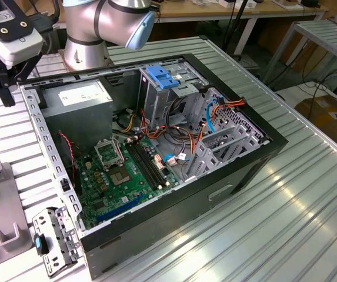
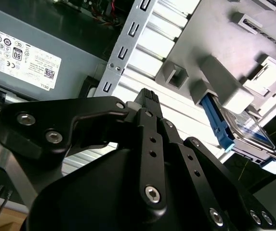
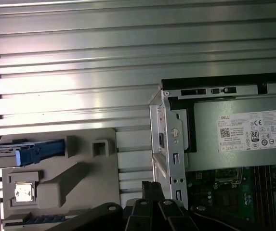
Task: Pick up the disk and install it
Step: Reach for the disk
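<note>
Second wrist view: looks past the end effector (image 2: 149,97), tips pressed together and pinching nothing, toward the disk (image 2: 246,126), apparently standing on edge in a slot of the gray fixture (image 2: 215,29), blue carrier (image 2: 217,120) nearest the tips. In the first wrist view, finds that disk (image 3: 32,154) edge-on at the fixture's far side, well apart from the end effector (image 3: 152,186), itself just beside the metal corner frame of the computer case (image 3: 169,139).

Judged step in hand: reaching for the disk, not yet touched. Probably best done by spreading the tips before closing in, squaring them across the carrier's side rails rather than the dark body, and keeping clear of the raised blocks (image 2: 219,84) next to the slot. Worth minding the case frame close by: easy to clip on the way across.

In the exterior view, places the end effector (image 1: 4,97) at the exterior view's left, above the case's far corner, the arm's base (image 1: 92,35) behind. Underneath, a ribbed, shiny metal surface (image 1: 286,223), likely slick under anything set down. Inside the open case: green motherboard (image 1: 127,170), gray power supply (image 1: 77,94), tall metal cage (image 1: 156,103) topped by a blue latch (image 1: 159,76). Beside the near corner, a loose metal bracket (image 1: 53,241). Beyond, more benches (image 1: 327,29) with hanging cables and a cardboard box (image 1: 327,111) on the floor.
</note>
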You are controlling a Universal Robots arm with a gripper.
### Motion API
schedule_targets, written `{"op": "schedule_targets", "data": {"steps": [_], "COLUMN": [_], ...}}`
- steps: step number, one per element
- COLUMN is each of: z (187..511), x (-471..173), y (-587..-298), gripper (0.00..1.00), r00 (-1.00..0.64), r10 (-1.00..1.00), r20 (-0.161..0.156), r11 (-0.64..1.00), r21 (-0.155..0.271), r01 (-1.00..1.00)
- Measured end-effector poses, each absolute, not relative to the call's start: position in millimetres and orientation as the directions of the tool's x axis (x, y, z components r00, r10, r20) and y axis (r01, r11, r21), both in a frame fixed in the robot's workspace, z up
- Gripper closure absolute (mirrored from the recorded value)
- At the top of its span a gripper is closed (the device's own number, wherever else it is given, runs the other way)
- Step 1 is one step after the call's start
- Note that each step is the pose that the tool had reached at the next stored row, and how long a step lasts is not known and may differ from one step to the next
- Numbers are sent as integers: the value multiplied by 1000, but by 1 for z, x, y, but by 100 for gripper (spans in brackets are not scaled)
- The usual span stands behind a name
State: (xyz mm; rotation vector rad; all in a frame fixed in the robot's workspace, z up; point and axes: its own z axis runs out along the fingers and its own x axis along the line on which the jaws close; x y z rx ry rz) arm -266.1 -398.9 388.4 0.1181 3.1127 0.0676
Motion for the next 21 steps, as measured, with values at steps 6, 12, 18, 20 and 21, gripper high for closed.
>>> {"op": "schedule_targets", "data": {"steps": [6, 12, 18, 20, 21], "z": [388, 388, 388, 388, 388], "x": [-276, -285, -294, -297, -298], "y": [-399, -399, -399, -399, -399], "gripper": [89, 89, 89, 89, 89], "r00": [-997, -997, -997, -997, -997], "r10": [76, 76, 76, 76, 76], "r20": [-24, -24, -24, -24, -24], "r11": [996, 996, 996, 996, 996], "r21": [44, 44, 44, 44, 44], "r01": [75, 75, 75, 75, 75]}}
